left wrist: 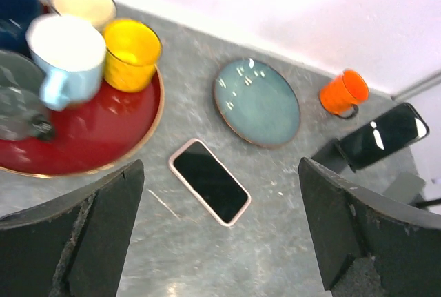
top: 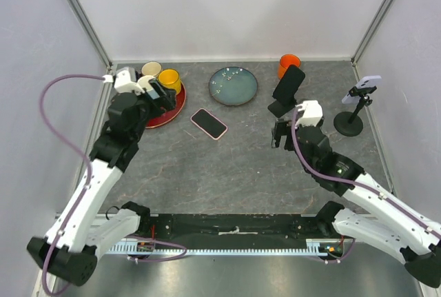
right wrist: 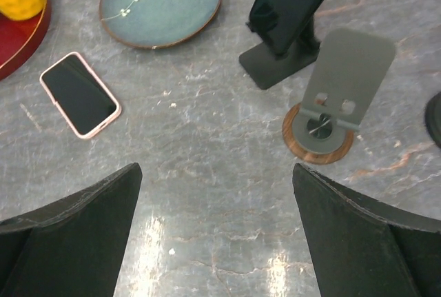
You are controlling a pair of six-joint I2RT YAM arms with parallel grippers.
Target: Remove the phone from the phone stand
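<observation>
Black and glossy, the phone (top: 288, 82) leans on its stand (top: 278, 109) far right, just beyond my right gripper (top: 281, 135), jaws wide apart like the left gripper (top: 164, 97), and I fear a crooked pull tipping that stand into the empty stand (right wrist: 344, 63) beside it.

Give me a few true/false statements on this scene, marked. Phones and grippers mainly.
1. The black phone leans in its black stand. True.
2. The pink-cased phone lies on the teal plate. False: it lies flat on the table, beside the plate.
3. The right gripper is shut on the black phone. False: it is open, holds nothing and is short of the phone.
4. The yellow mug stands on the red tray. True.
5. The grey stand with the wooden base holds no phone. True.
</observation>
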